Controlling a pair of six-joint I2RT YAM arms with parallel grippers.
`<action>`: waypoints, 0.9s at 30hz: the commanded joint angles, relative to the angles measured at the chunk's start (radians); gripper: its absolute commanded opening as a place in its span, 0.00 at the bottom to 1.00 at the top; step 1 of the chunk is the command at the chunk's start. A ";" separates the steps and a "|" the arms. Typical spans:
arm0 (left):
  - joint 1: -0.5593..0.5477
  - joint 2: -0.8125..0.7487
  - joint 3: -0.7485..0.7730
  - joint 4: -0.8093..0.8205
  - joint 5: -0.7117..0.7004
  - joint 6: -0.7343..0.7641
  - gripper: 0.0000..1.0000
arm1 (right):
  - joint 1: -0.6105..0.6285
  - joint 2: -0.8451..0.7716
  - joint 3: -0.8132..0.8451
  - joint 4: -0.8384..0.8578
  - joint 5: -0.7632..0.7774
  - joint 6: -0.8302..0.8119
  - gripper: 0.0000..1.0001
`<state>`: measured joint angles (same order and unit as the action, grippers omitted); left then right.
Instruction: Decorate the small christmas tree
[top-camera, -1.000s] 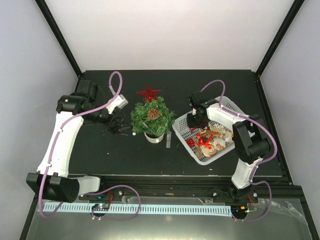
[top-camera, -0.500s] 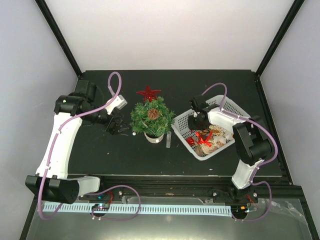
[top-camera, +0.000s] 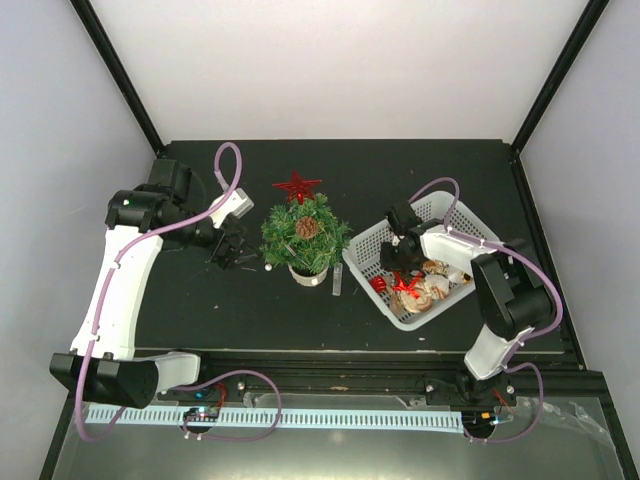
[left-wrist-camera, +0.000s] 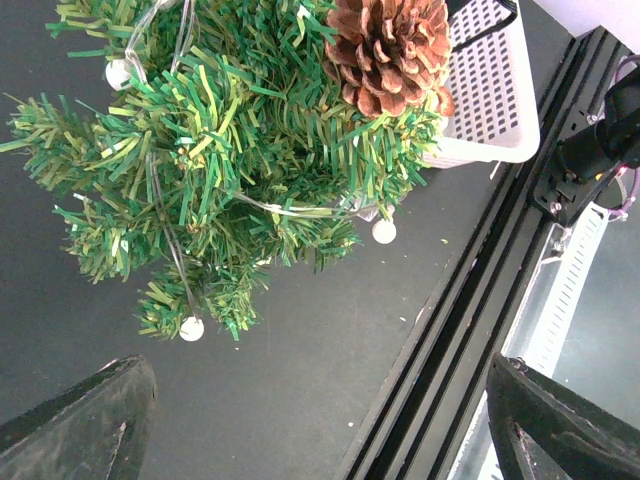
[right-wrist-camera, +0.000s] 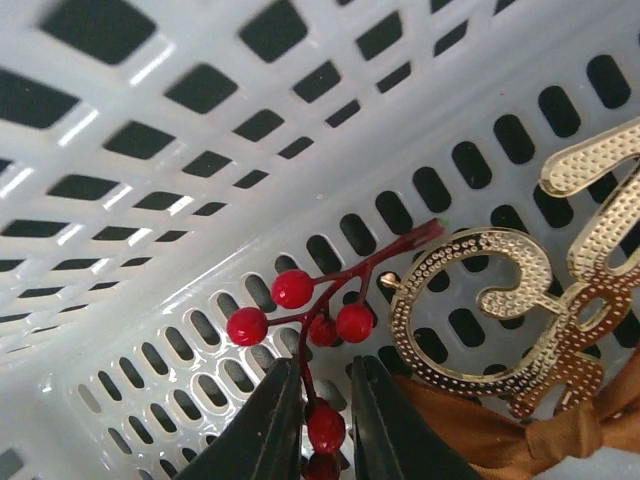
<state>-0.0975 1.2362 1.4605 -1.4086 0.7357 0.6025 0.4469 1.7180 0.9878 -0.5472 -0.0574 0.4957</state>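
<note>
The small christmas tree (top-camera: 305, 238) stands mid-table on its whitish base, with a pine cone (top-camera: 307, 227) on it and a red star (top-camera: 297, 186) at its far side. In the left wrist view the tree (left-wrist-camera: 230, 150) fills the upper left, strung with white beads. My left gripper (top-camera: 232, 250) hangs open just left of the tree, its fingertips (left-wrist-camera: 90, 420) wide apart with bare table between them. My right gripper (top-camera: 404, 260) is down inside the white basket (top-camera: 440, 212). Its jaws (right-wrist-camera: 325, 385) are closing around a red berry sprig (right-wrist-camera: 320, 325).
Inside the basket wall (right-wrist-camera: 200, 150) a gold scrolled ornament (right-wrist-camera: 520, 290) with a brown ribbon lies right beside the sprig, and more red and gold ornaments (top-camera: 425, 285) fill the near part. A small clear piece (top-camera: 337, 281) lies between tree and basket. The table's front rail (left-wrist-camera: 480, 300) runs close by.
My right gripper has dropped deeper into the basket, toward its near side, and its jaws have narrowed onto the berry sprig. The left arm has stayed put.
</note>
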 joint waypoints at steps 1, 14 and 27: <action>0.006 -0.010 0.043 -0.020 -0.002 0.014 0.90 | 0.003 -0.028 -0.019 -0.038 0.008 0.002 0.18; 0.005 -0.012 0.054 -0.024 -0.019 0.015 0.90 | 0.002 -0.062 0.029 -0.076 0.047 -0.011 0.12; 0.007 -0.006 0.050 -0.007 -0.027 0.006 0.90 | 0.003 -0.205 0.127 -0.201 0.053 -0.004 0.11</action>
<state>-0.0975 1.2362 1.4731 -1.4094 0.7136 0.6025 0.4473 1.5967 1.0500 -0.6865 -0.0238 0.4942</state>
